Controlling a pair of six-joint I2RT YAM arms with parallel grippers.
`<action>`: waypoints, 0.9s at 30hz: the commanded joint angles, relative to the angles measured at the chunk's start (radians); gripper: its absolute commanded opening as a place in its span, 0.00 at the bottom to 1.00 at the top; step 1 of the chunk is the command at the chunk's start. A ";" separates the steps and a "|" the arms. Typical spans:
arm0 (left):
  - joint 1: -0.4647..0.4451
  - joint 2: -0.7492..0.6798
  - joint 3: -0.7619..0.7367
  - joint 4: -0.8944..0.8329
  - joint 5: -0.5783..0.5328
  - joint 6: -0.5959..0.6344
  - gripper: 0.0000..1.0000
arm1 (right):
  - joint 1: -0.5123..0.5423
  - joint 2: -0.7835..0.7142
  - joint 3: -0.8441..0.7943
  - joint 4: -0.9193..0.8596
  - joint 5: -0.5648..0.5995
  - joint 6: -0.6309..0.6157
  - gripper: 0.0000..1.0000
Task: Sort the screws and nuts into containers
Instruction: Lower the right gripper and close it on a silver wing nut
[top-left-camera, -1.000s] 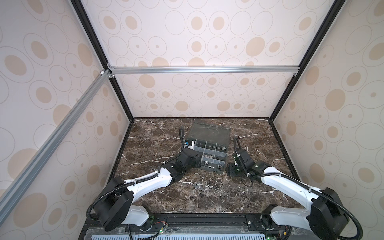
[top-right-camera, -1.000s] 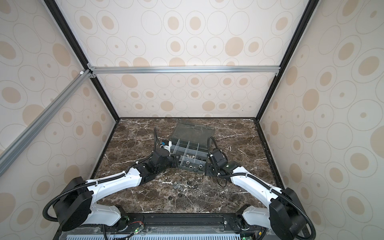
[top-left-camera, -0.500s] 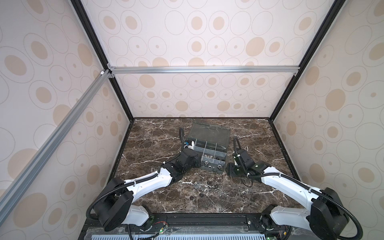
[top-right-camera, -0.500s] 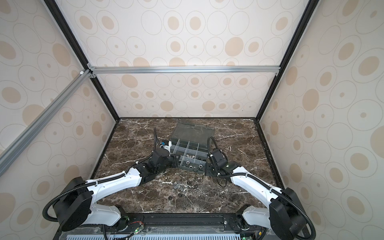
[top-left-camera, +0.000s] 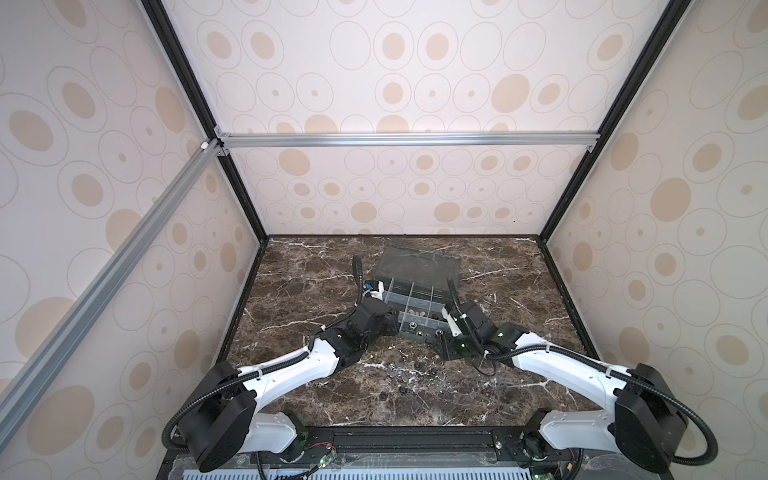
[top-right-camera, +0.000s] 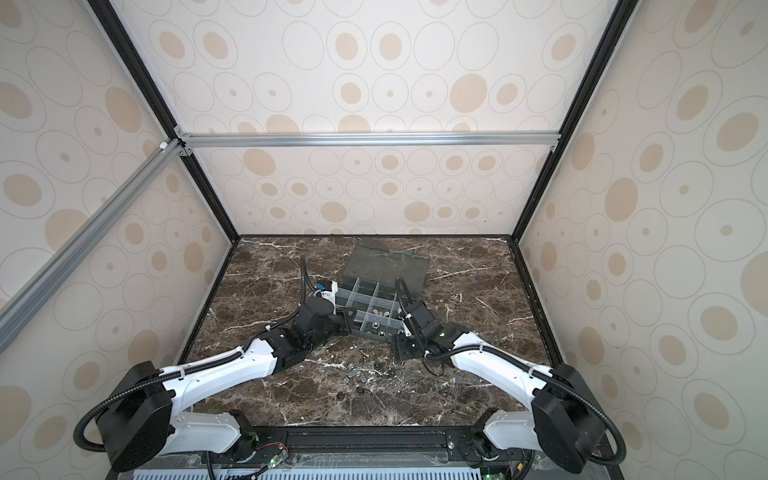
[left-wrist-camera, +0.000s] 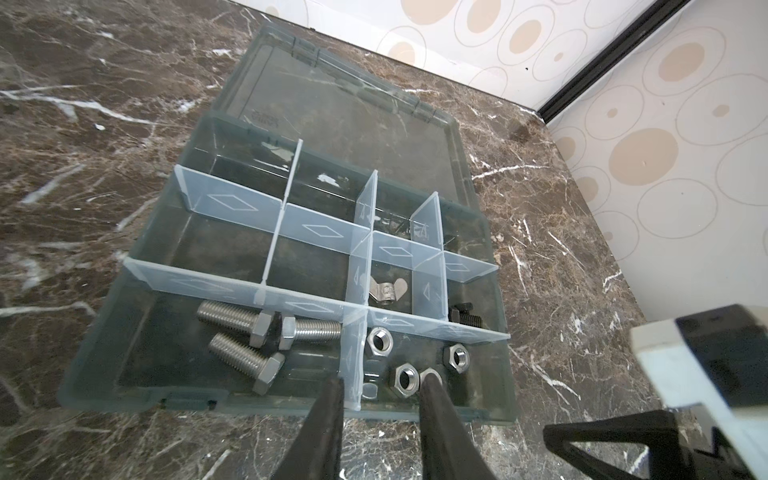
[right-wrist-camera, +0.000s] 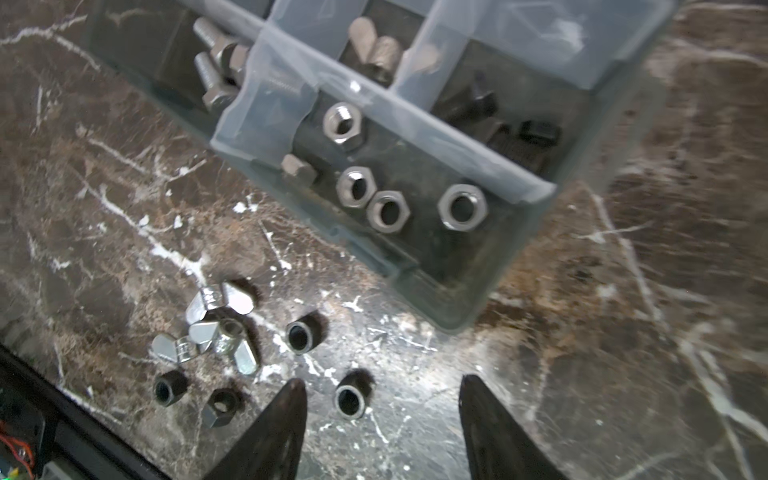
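The smoky-grey organizer box (top-left-camera: 419, 305) (top-right-camera: 374, 305) lies open at mid table, its containers parted by pale dividers. In the left wrist view three silver screws (left-wrist-camera: 249, 338) lie in a near cell, and several hex nuts (left-wrist-camera: 405, 378) in the cell beside it. My left gripper (left-wrist-camera: 381, 382) (top-left-camera: 395, 326) hovers over the box's near wall, open by a narrow gap with nothing between its fingers. One fingertip (left-wrist-camera: 430, 380) partly covers a nut. My right gripper (right-wrist-camera: 382, 390) (top-left-camera: 439, 345) is open above the table, with a black ring-like piece (right-wrist-camera: 351, 401) between its fingers.
Loose parts lie on the marble in front of the box (right-wrist-camera: 436, 291): silver wing nuts (right-wrist-camera: 216, 328), black hex nuts (right-wrist-camera: 168, 388), another black ring (right-wrist-camera: 300, 336). A wing nut (left-wrist-camera: 386, 289) and a black screw (left-wrist-camera: 465, 316) sit in further cells. The lid (top-left-camera: 424, 264) lies flat behind.
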 joint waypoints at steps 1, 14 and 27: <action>0.014 -0.049 -0.025 -0.040 -0.048 -0.016 0.32 | 0.062 0.075 0.071 0.013 -0.034 -0.088 0.62; 0.058 -0.267 -0.151 -0.131 -0.122 -0.039 0.33 | 0.285 0.391 0.304 -0.129 0.043 -0.241 0.56; 0.089 -0.409 -0.245 -0.184 -0.153 -0.073 0.34 | 0.330 0.487 0.366 -0.158 0.063 -0.273 0.40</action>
